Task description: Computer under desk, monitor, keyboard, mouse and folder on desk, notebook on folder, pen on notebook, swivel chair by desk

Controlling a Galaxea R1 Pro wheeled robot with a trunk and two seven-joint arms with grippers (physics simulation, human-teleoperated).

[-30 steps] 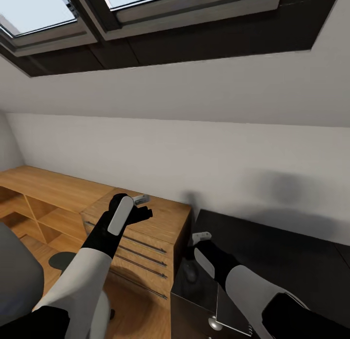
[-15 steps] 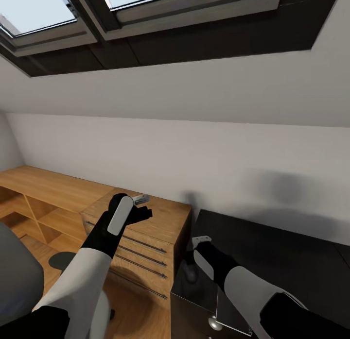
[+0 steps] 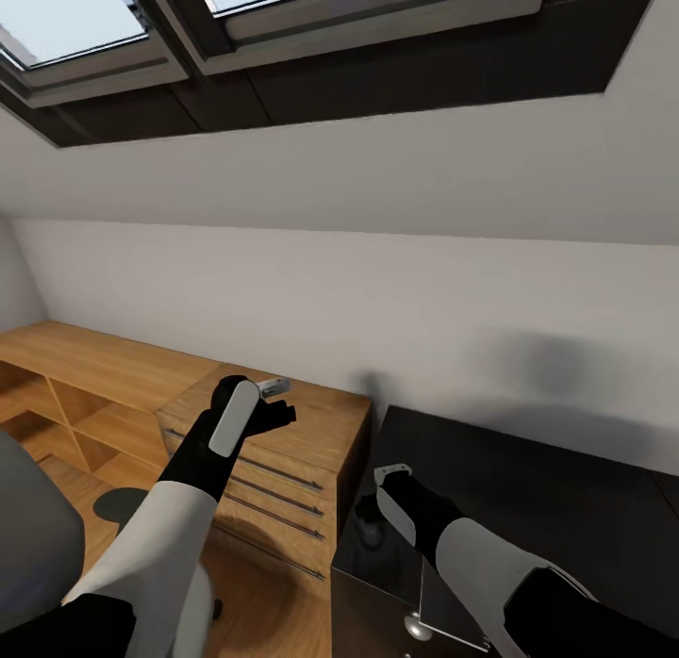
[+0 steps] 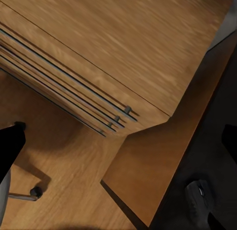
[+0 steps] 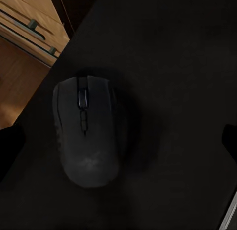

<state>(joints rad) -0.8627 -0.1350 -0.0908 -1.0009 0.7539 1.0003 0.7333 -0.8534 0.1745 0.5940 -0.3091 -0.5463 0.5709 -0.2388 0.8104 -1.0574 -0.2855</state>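
Right wrist view: my right gripper's fingertips spread wide, straddling empty desk with the mouse lying between them but nearer one tip, its long axis crossing the gap. I judge this arm nearer; right gripper hangs low over the desk's corner. Left gripper hovers above the wooden chest, its finger spread unclear.
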